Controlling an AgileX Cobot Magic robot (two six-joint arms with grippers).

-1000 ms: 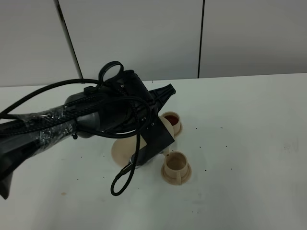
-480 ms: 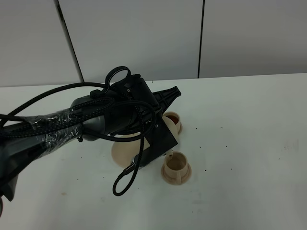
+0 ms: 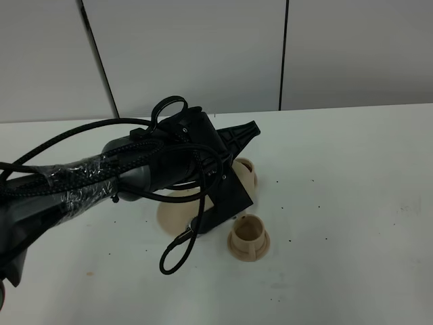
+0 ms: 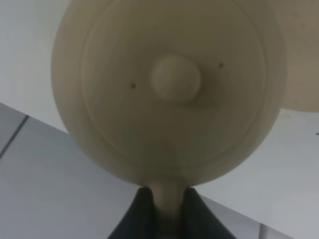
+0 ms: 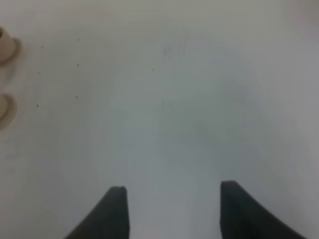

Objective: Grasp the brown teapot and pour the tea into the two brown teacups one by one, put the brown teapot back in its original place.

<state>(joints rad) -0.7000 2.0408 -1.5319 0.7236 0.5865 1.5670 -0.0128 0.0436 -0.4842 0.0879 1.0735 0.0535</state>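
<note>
The brown teapot (image 4: 169,94) fills the left wrist view, lid and knob facing the camera. Its loop handle (image 4: 167,196) is pinched in my left gripper (image 4: 167,199), which is shut on it. From the high camera my left arm (image 3: 169,162) hides the teapot and reaches over the two brown teacups. The near teacup (image 3: 248,237) stands in plain sight, while only the rim of the far teacup (image 3: 246,169) shows past the arm. The round tan plate (image 3: 174,211) lies partly under the arm. My right gripper (image 5: 172,211) hangs open over bare table.
The white table (image 3: 352,203) runs to a grey panelled wall (image 3: 203,54) at the back. A loose black cable loop (image 3: 174,254) droops from the left arm near the plate. Both teacups (image 5: 5,47) peek in at the edge of the right wrist view.
My left arm has shifted right with the teapot. The far teacup's red tea, visible earlier, is now covered by the arm. The right gripper's earlier state is not shown.
</note>
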